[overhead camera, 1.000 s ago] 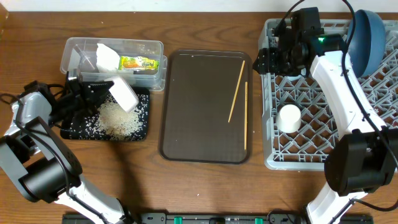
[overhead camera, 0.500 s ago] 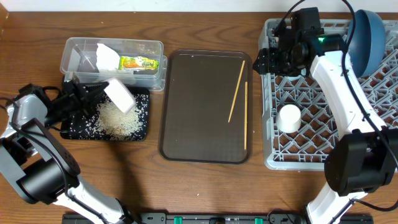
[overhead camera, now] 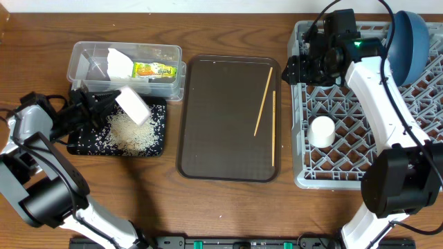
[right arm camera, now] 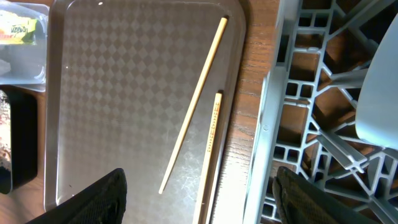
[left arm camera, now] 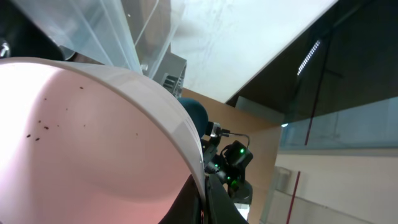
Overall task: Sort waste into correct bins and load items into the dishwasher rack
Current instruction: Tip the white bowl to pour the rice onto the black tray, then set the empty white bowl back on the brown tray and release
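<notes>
Overhead view: the white bowl (overhead camera: 135,105) is clamped at its rim by the left gripper (overhead camera: 104,103) and is held tilted over the black tray (overhead camera: 158,130), left of the brown serving tray (overhead camera: 221,124). Rice scraps (overhead camera: 128,133) are spread on that black tray. Two chopsticks (overhead camera: 263,100) are laid along the serving tray's right side. The right gripper (overhead camera: 297,69) is held with fingers spread apart, just right of the serving tray, over the rack (overhead camera: 346,149) edge.

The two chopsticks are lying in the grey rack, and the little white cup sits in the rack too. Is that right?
Not quite. The chopsticks lie on the brown tray, not in the rack. The overhead view shows it. The cup does sit in the rack, as you said.
</notes>
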